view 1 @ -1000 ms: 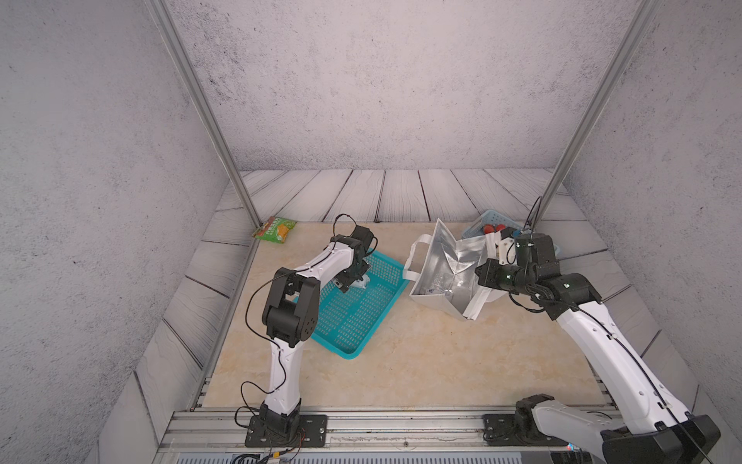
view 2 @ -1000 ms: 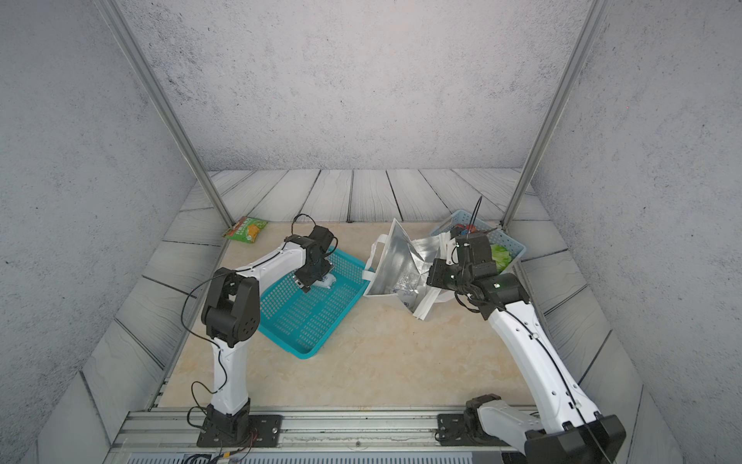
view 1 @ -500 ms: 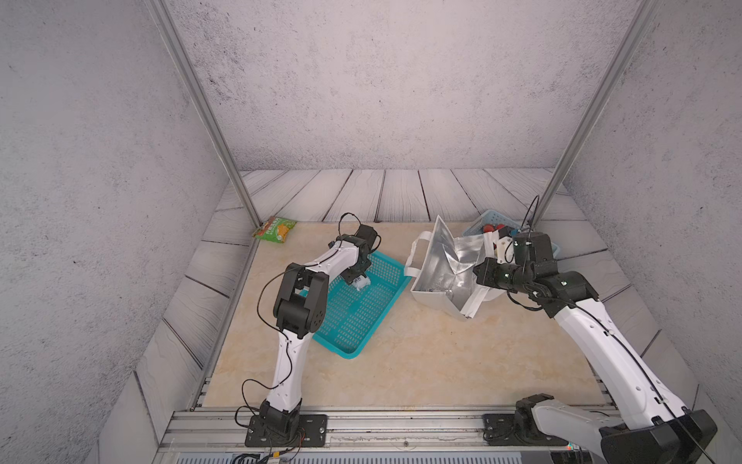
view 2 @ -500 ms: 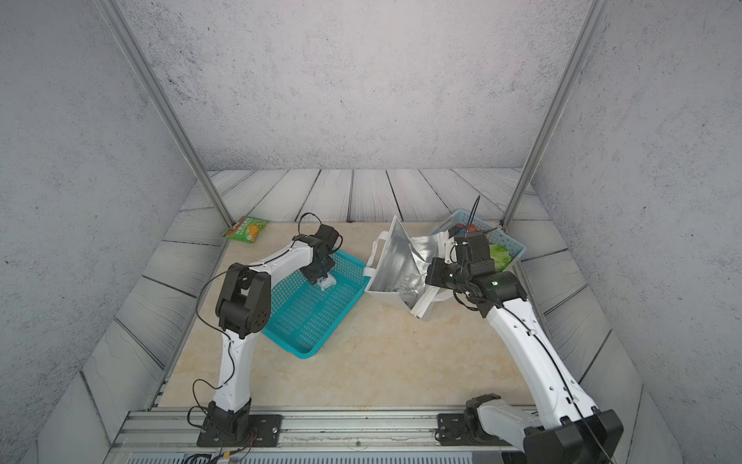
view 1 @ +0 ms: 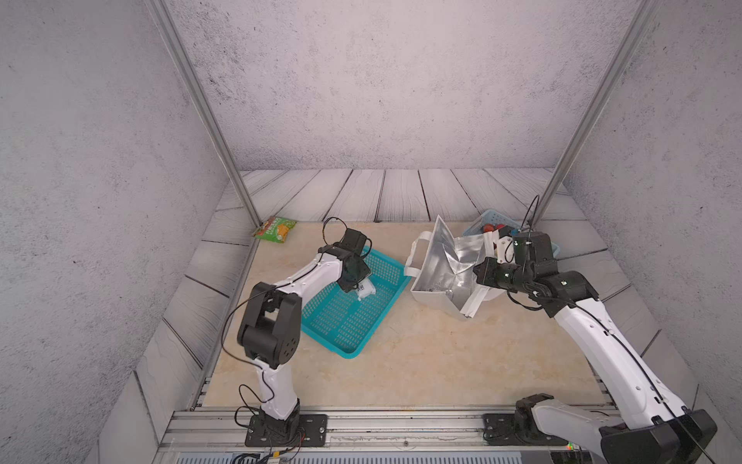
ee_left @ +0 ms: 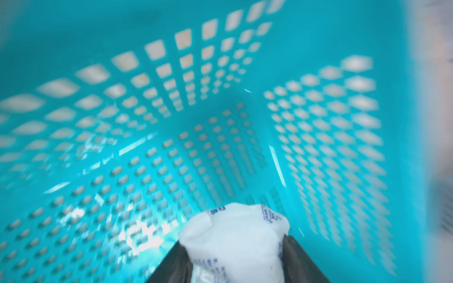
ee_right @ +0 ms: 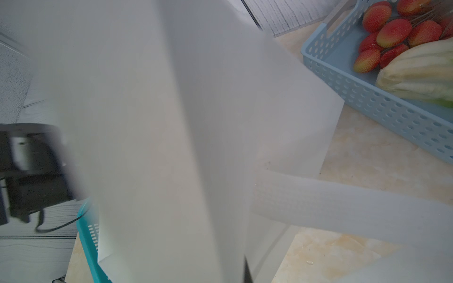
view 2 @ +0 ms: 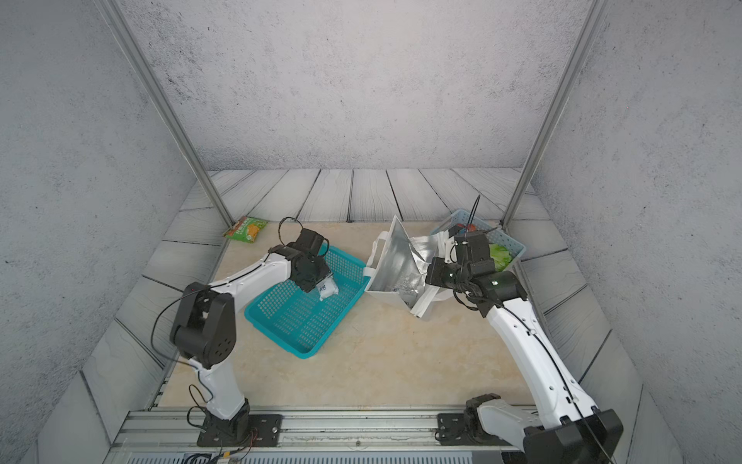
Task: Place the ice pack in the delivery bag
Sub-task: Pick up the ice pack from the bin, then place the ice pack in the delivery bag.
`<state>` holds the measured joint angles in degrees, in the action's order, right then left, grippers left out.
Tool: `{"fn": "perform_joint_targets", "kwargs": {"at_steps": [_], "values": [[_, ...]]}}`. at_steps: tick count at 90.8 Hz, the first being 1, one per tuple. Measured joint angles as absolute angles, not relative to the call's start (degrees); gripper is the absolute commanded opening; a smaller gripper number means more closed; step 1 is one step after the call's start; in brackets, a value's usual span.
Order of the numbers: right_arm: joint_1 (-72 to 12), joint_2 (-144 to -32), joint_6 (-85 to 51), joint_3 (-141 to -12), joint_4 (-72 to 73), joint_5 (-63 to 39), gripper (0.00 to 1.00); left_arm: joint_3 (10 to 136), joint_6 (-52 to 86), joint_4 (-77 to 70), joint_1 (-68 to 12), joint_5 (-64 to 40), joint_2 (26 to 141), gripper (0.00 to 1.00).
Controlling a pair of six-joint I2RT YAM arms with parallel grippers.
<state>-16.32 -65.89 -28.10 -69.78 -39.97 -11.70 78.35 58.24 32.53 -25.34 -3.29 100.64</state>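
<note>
Jaws of the left gripper [view 1: 356, 284] clamp one ice pack [ee_left: 235, 227] inside one teal basket [view 1: 349, 325]; jaws of the right gripper [view 1: 479, 274] pinch shut on one delivery bag [view 1: 433, 265], beside one blue basket [ee_right: 362, 95].

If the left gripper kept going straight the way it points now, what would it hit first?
The teal basket. The left gripper, closed on the ice pack, points down into it, so the pack would likely press into the mesh floor near a wall; blur leaves depth unclear.

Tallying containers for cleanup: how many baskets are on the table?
2. The teal basket lies left of the bag; the blue basket sits behind the bag, partly hidden by the right arm. No others show.
</note>
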Motion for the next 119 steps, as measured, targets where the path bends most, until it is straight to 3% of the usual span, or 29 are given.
{"fn": "perform_joint_targets", "kwargs": {"at_steps": [17, 41, 44, 56, 60, 92, 98, 106, 119], "values": [[-16.3, -66.1, -28.5, -69.7, -39.1, -12.2, 0.00, 81.8, 52.3, 27.2, -34.1, -5.4, 85.6, 0.21], [-16.3, -66.6, -28.5, -69.7, -38.8, -13.4, 0.00, 103.2, 36.6, 23.1, -51.7, 0.6, 96.7, 0.23], [-16.3, -66.6, -28.5, -69.7, -38.9, -13.4, 0.00, 105.0, 34.8, 23.4, -52.6, 1.8, 99.1, 0.25], [-16.3, -65.9, -28.5, -69.7, -39.7, -13.3, 0.00, 109.2, 28.3, 24.9, -55.4, 6.9, 107.6, 0.65], [-16.3, -65.5, -28.5, -69.7, -40.3, -13.3, 0.00, 109.3, 26.8, 25.8, -56.1, 8.4, 109.4, 0.75], [-16.3, -63.6, -28.4, -69.7, -43.9, -13.0, 0.00, 113.6, 20.7, 30.0, -56.9, 11.0, 109.3, 0.80], [-16.3, -63.6, -28.1, -69.7, -43.9, -13.0, 0.00, 112.7, 19.7, 30.1, -56.9, 11.0, 105.7, 0.83], [-16.3, -63.7, -27.0, -69.8, -44.2, -13.1, 0.00, 107.5, 17.6, 28.3, -56.6, 11.7, 97.4, 0.99], [-16.3, -64.9, -25.3, -71.7, -46.2, -13.1, 0.00, 93.6, 16.4, 25.5, -51.6, 10.0, 80.6, 1.00]]}}
